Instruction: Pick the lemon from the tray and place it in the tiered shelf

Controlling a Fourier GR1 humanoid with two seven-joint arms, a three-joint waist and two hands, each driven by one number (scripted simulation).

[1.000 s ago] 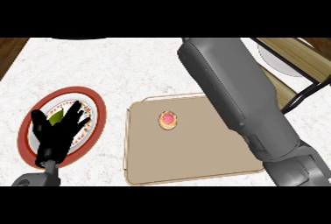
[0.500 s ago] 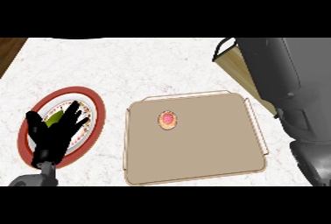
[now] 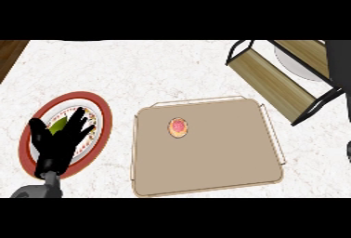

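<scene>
Left hand rests at lower left, fingers straight and spread, over a red-rimmed plate; the lemon lies on the tray mid-counter, left of centre, untouched; the tiered shelf stands beyond, far right.
</scene>
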